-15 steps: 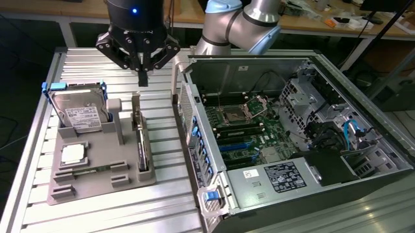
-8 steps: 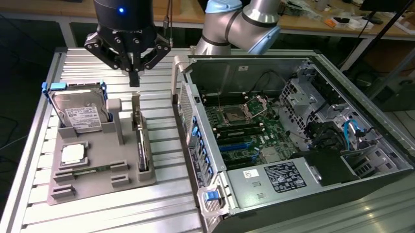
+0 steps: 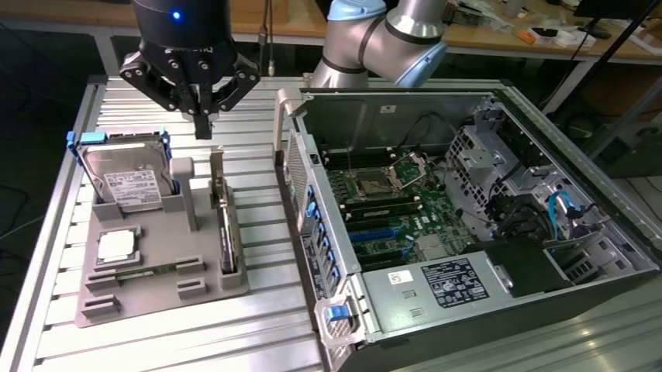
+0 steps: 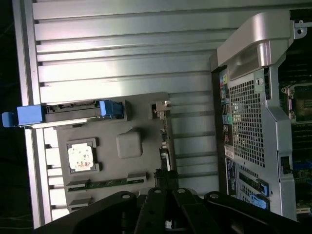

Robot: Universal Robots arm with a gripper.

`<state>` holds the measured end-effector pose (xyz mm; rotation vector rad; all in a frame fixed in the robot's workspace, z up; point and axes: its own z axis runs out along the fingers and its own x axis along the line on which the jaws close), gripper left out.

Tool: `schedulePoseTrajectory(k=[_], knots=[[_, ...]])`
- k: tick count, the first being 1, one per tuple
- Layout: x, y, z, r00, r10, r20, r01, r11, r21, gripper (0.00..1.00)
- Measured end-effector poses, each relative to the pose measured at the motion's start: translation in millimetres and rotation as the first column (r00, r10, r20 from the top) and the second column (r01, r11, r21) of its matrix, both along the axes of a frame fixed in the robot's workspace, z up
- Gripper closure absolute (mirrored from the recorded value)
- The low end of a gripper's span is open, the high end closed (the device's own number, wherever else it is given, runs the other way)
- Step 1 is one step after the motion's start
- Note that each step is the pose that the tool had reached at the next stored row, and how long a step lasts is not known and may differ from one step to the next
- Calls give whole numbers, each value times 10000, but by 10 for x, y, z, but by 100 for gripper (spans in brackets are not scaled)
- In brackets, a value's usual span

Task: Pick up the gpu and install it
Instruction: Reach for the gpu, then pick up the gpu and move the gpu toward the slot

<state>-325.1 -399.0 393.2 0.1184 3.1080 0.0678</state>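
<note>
The gpu (image 3: 225, 226) stands on its long edge in a slot along the grey holder tray (image 3: 155, 298), on the side nearest the computer case; in the wrist view the gpu (image 4: 165, 141) is seen edge-on as a thin dark strip with a silvery bracket end. My gripper (image 3: 203, 128) hangs high above the gpu, its black fingers shut together with nothing between them. In the wrist view my gripper (image 4: 165, 187) sits over the gpu's near end, well above it.
The open computer case (image 3: 466, 217) lies on the exterior view's right, motherboard and blue card slots (image 3: 377, 232) exposed. On the tray are a hard drive in a blue frame (image 3: 129, 180), a processor (image 3: 117, 246) and a memory stick (image 3: 145, 271). The ribbed metal table (image 3: 186, 341) carries everything.
</note>
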Motion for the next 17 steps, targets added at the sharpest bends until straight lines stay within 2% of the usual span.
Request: schedulePoseTrajectory(k=[13, 14, 16, 17], knots=[[-2, 0, 0, 10000, -1, 0, 1, 10000, 0, 89], [-2, 0, 0, 10000, -1, 0, 1, 10000, 0, 89], [-2, 0, 0, 10000, -1, 0, 1, 10000, 0, 76], [-2, 0, 0, 10000, -1, 0, 1, 10000, 0, 76]])
